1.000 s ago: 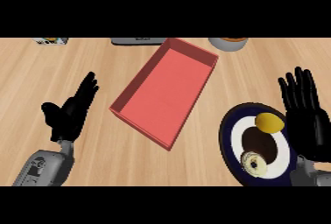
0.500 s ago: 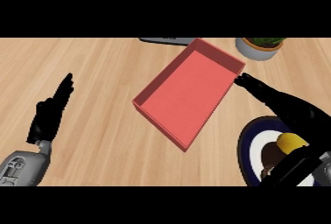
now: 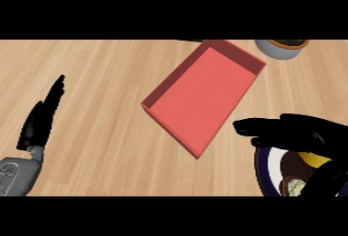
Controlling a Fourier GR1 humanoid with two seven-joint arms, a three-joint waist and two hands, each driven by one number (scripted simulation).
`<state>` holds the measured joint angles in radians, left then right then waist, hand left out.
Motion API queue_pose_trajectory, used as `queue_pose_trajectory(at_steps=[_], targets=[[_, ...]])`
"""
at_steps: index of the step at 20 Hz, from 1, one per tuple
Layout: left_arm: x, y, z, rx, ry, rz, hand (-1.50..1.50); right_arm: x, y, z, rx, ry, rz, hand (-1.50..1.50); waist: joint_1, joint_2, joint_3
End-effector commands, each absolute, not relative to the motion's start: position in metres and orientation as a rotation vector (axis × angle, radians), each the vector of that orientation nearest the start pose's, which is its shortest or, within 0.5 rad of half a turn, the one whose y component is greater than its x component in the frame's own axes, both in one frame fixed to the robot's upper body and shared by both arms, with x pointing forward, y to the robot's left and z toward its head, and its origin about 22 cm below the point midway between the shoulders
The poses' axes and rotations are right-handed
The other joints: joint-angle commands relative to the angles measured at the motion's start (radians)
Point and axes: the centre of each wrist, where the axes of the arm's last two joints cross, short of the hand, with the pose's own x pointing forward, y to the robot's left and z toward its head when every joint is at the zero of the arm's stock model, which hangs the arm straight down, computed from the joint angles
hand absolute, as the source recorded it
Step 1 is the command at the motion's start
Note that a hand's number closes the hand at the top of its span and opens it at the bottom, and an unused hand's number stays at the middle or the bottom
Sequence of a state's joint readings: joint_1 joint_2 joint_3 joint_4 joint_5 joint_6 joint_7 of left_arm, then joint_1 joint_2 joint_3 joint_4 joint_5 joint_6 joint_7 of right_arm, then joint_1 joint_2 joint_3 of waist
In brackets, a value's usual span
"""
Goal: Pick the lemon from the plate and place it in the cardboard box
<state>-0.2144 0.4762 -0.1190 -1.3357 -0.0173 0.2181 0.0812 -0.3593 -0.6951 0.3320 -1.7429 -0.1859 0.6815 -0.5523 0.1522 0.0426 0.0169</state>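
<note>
Lemon [image 3: 315,160] lies on the dark-rimmed plate [image 3: 261,171] at 4 o'clock on the table [image 3: 102,73], partly hidden under the right hand [image 3: 306,133]. That hand is open, its fingers reaching toward 9 o'clock. At 11 o'clock from the plate sits the red cardboard box [image 3: 204,94]. At 8 o'clock the left hand [image 3: 41,122] rests open.
</note>
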Motion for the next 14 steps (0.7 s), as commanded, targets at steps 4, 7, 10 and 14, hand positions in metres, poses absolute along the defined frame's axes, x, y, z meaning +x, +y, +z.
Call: queue_pose_trajectory(at_steps=[4,7,10,14], targets=[[0.293,0.315,0.028,0.545,-1.442,-0.293,0.00,0.288,-0.247,0.214,0.846,-1.992,1.806,-1.50,-0.024,-0.008,-0.002],[0.293,0.318,0.033,0.543,-1.456,-0.296,0.00,0.284,-0.244,0.224,0.761,-1.973,1.969,-1.50,-0.009,-0.011,-0.003],[0.295,0.318,0.033,0.546,-1.457,-0.301,0.00,0.278,-0.241,0.223,0.680,-1.913,2.132,-1.50,-0.010,-0.001,-0.004],[0.297,0.327,0.039,0.575,-1.453,-0.282,0.00,0.268,-0.240,0.219,0.528,-1.819,2.419,-1.50,-0.032,-0.009,-0.006]])
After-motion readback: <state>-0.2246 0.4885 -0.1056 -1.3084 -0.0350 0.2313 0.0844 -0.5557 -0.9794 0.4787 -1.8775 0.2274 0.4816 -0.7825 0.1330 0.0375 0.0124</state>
